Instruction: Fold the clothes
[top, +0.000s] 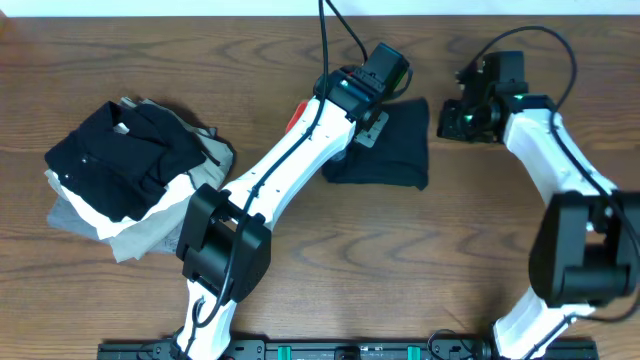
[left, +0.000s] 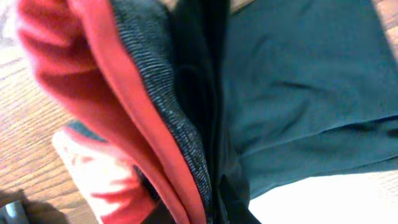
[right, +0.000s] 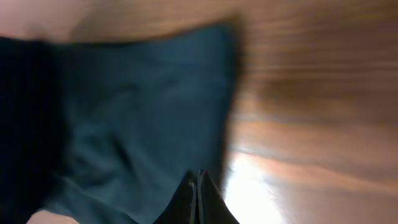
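The dark navy leggings lie folded into a small bundle at the back middle of the table. My left gripper holds cloth up above the bundle's left part. In the left wrist view its jaws are shut on the leggings' edge, with the coral-red waistband and grey band bunched beside the dark fabric. My right gripper hovers just right of the bundle. In the right wrist view its fingers are pressed together and hold nothing, at the leggings' right edge.
A heap of black, white, grey and khaki garments lies at the left of the wooden table. The left arm stretches diagonally from the front edge to the bundle.
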